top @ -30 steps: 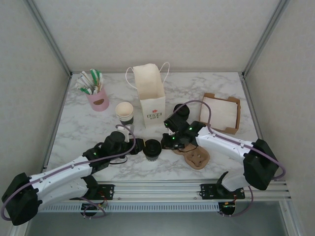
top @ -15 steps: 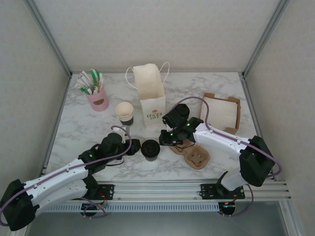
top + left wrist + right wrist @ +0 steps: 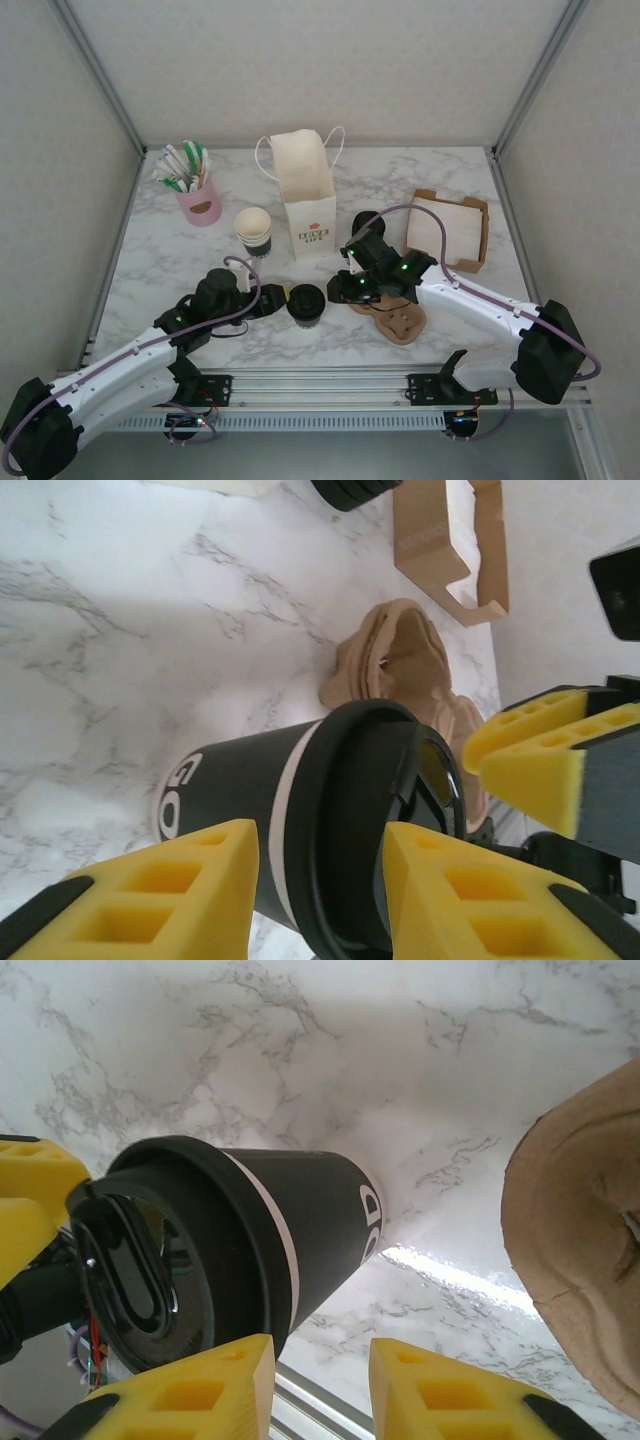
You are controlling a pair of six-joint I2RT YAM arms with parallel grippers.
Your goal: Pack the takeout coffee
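Marble tabletop [image 3: 150,260], coffee not yet bagged
From above, the takeout coffee [image 3: 307,303] stood upright between the arms, short of the paper bag [image 3: 305,195]. At the left wrist, the left gripper [image 3: 318,855] was parted beside the cup, not gripping it. At the right wrist, the right gripper [image 3: 322,1355] hung parted beside it. Lifting and bagging were left to do.

The table [image 3: 180,265] is marble-patterned, smooth and glossy, and it catches glare. The coffee [image 3: 240,790] has a matt dark paper wall with a white band, and its black plastic lid [image 3: 140,1260] is shiny. The pads [image 3: 170,895] are matt yellow, foam-like, with square cells. The carrier [image 3: 400,318] is rough, fibrous brown pulp. The tray [image 3: 483,240] is plain brown cardboard, the bag [image 3: 305,190] matt cream paper. The arms [image 3: 470,305] have smooth white plastic shells; the rail [image 3: 330,385] is dull silver metal.
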